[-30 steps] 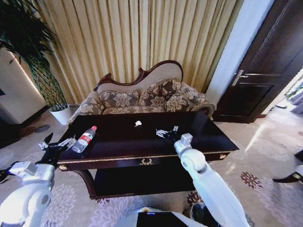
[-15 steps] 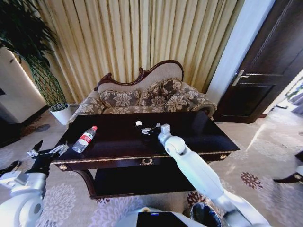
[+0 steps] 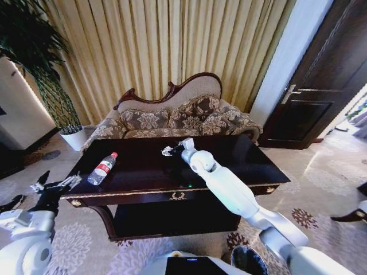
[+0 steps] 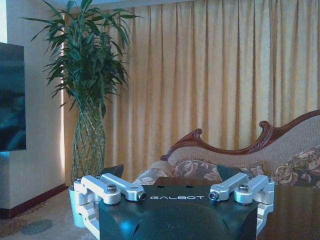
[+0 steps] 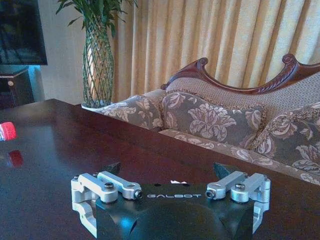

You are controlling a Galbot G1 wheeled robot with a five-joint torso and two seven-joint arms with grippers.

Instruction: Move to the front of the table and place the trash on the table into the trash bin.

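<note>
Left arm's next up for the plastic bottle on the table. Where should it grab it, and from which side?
Probably the mid-body, across the label. The bottle lies flat near the left end of the table, red cap pointing toward the sofa. Coming down from above with the fingers straddling its width suits that pose; the cap end looks narrower and likelier to slip. The left gripper hangs open just off that end.

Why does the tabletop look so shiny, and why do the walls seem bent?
Head view: the glossy table mirrors window light, and the door and curtains lean, a wide-lens bend. Right wrist view: the bottle's red cap reflects in the wood.
</note>
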